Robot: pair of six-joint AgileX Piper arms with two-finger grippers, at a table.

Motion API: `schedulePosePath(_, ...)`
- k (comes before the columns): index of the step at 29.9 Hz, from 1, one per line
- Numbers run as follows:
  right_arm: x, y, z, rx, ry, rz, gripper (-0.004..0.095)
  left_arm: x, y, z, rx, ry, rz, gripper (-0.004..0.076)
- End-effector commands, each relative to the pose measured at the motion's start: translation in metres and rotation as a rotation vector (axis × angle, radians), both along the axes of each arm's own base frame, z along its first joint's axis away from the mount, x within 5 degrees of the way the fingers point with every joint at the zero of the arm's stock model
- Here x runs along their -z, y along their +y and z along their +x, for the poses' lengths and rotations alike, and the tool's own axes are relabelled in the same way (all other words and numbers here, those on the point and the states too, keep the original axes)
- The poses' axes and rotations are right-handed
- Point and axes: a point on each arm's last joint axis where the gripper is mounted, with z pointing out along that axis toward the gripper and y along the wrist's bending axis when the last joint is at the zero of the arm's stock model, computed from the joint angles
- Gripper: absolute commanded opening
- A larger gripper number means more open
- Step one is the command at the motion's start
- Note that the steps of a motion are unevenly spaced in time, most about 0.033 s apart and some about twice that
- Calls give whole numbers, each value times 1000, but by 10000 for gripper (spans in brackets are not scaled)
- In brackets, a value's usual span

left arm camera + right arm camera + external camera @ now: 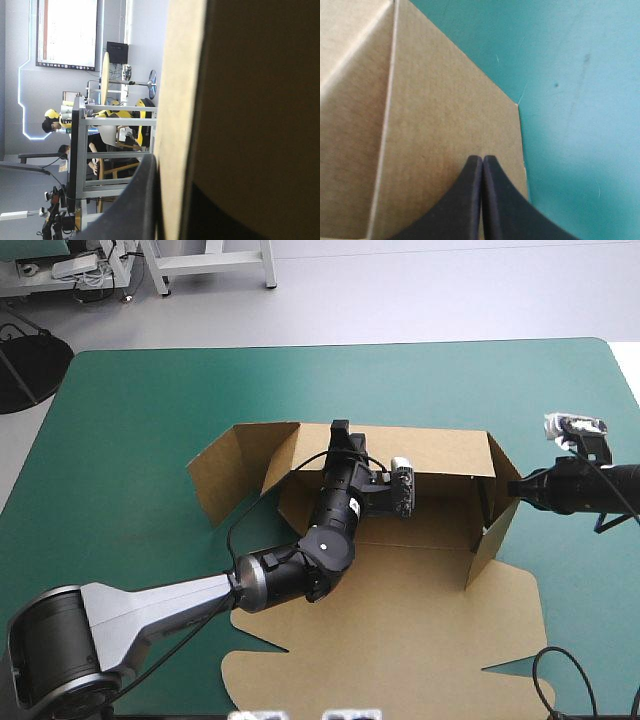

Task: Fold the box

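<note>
The brown box (400,610) lies in the middle of the table, its far wall (435,451) and right wall (492,530) raised and its lid flat toward the near edge. My left gripper (341,432) reaches over the box floor to the far wall's top edge. In the left wrist view the board (250,100) runs edge-on between the jaws of the left gripper (172,167), with one black finger (142,200) pressed to its side. My right gripper (513,487) is shut, and in the right wrist view the right gripper (483,159) tips rest against the outside of the brown wall (440,115).
A loose side flap (222,478) stands angled at the box's left end. The teal-green cover (150,410) stretches to the left and far side, and more teal-green cover (575,90) shows beside the right wall. A black cable loops at the near right corner.
</note>
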Motion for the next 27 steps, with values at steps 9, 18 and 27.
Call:
schedulePosePath(9, 21, 19, -17, -131, -278, 82, -15, 1, 1, -2, -25, 66, -42, -8)
schedulePosePath(18, 3, 14, -40, -129, -327, -184, 164, 0, 1, -2, -34, 61, -39, -8)
schedulePosePath(27, 7, 18, -45, -216, -291, -177, 477, 1, 1, -2, -32, 62, -39, -8)
